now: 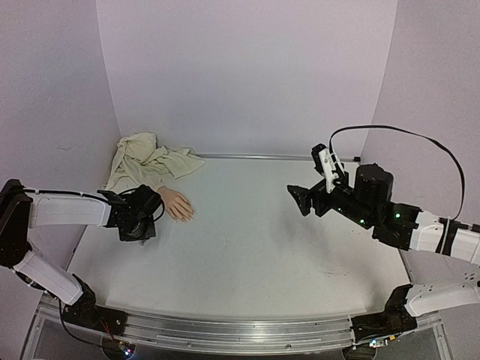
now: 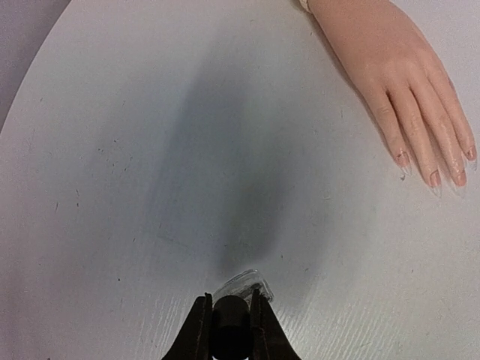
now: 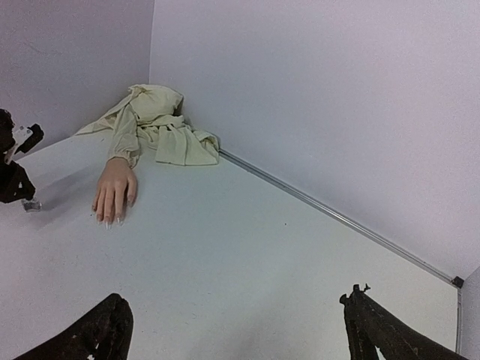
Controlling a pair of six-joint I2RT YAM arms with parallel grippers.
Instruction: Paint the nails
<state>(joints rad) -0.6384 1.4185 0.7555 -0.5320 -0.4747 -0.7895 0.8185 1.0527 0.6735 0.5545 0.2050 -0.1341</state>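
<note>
Nails (image 2: 435, 178): tiny tips on the pinkish-beige mannequin hand (image 1: 177, 204), which lies flat at far-left of the table. Its cream cloth sleeve (image 1: 150, 159) is bunched in the back corner. Long axis runs from the sleeve towards table centre, fingertips leading. Left gripper (image 1: 141, 221) sits just beside the hand, nails ahead-right of its jaws, clenched on a small dark-capped clear bottle (image 2: 246, 285). Right gripper (image 3: 234, 315) is spread wide, holding nothing, well apart across the table, so the left arm is nearer. Scuffed white tabletop (image 1: 247, 255), pale lilac walls (image 1: 247, 75).
</note>
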